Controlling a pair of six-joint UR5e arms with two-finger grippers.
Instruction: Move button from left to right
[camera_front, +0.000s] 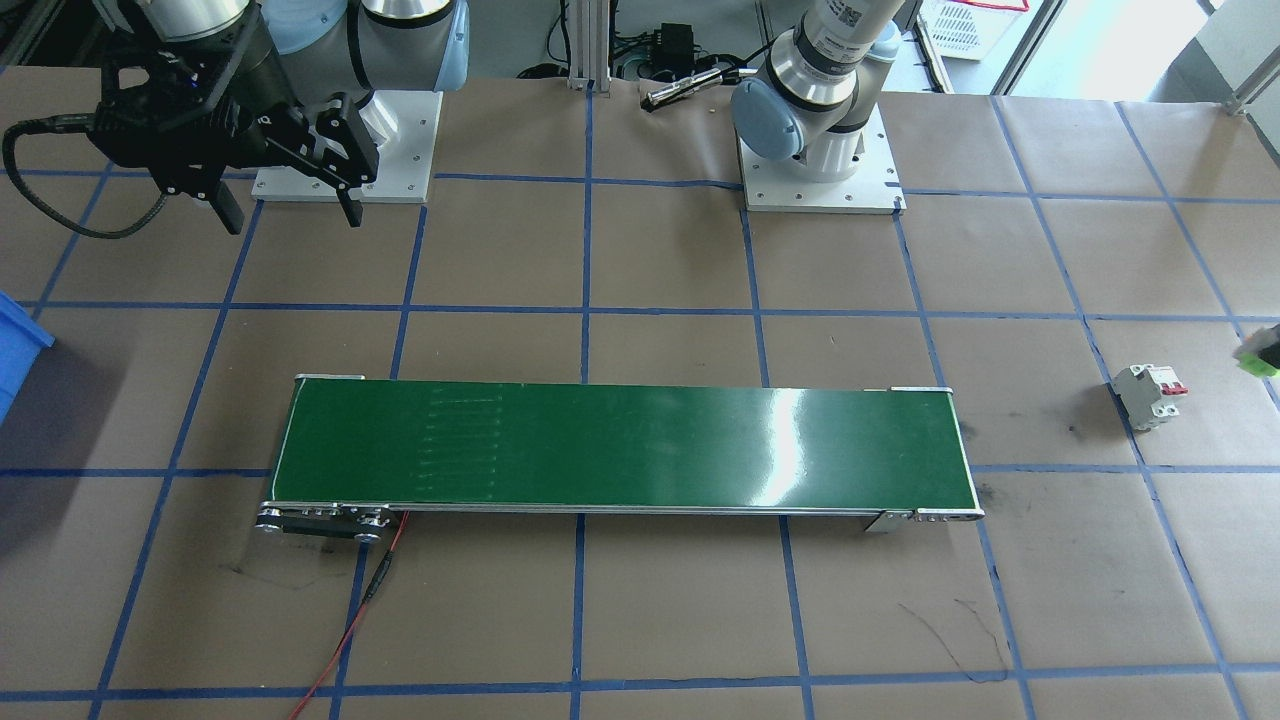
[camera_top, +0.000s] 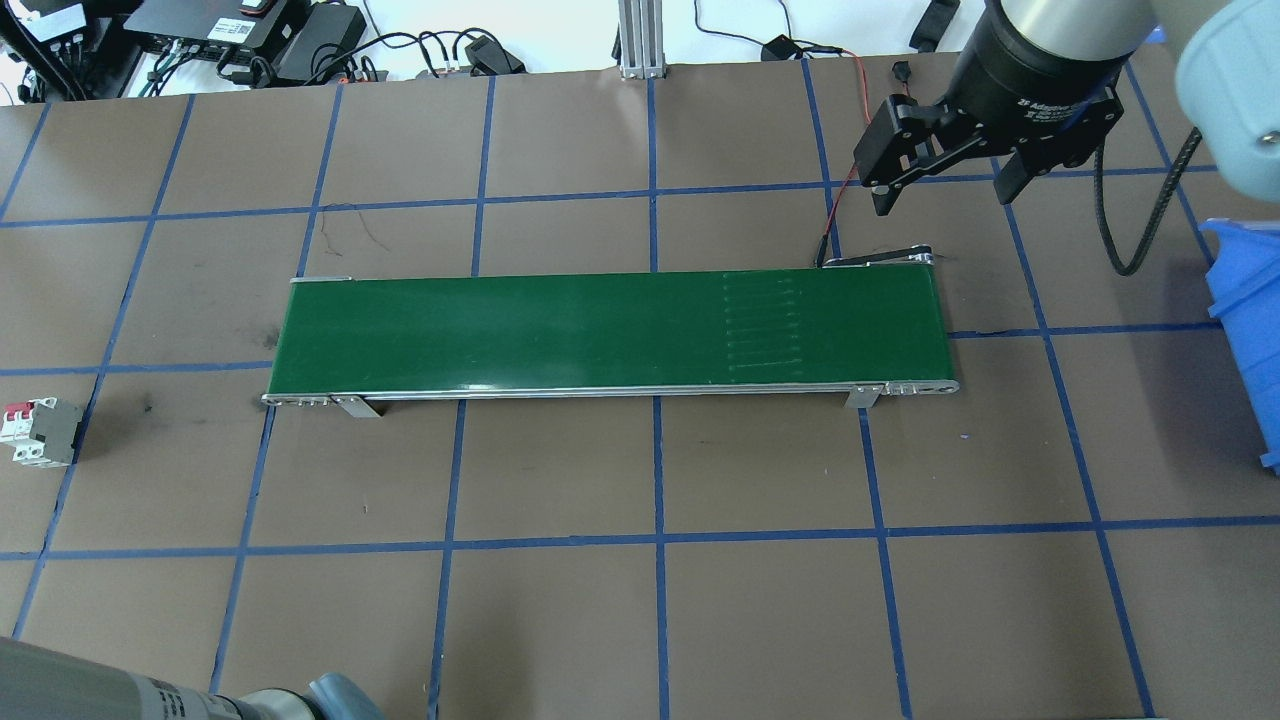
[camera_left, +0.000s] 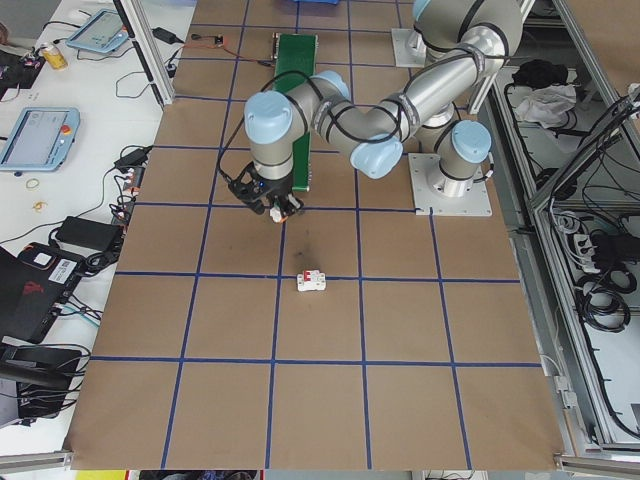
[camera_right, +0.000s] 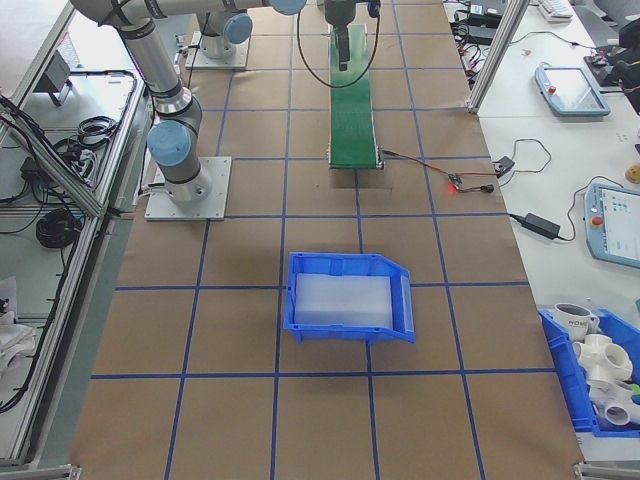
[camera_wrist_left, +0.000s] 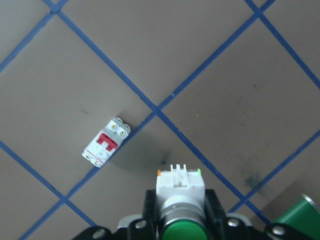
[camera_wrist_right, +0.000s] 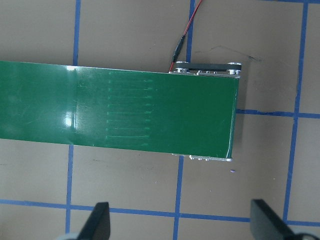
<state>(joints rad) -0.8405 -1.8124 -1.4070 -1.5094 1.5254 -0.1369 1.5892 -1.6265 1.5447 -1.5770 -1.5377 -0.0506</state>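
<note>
The button (camera_wrist_left: 180, 187), with a green cap and a white body, sits clamped between the fingers of my left gripper (camera_wrist_left: 180, 204), held above the brown table. It hovers off the left end of the green conveyor belt (camera_top: 600, 330), close to the white circuit breaker (camera_wrist_left: 106, 143). In the front-facing view only its light-green edge (camera_front: 1262, 358) shows at the right border. My right gripper (camera_top: 940, 185) hangs open and empty over the belt's other end, its fingers (camera_wrist_right: 100, 220) spread wide.
The circuit breaker with red levers (camera_top: 40, 432) lies on the table past the belt's left end. A blue bin (camera_right: 348, 298) stands on the robot's right side. A red wire (camera_front: 350, 630) runs from the belt's motor end.
</note>
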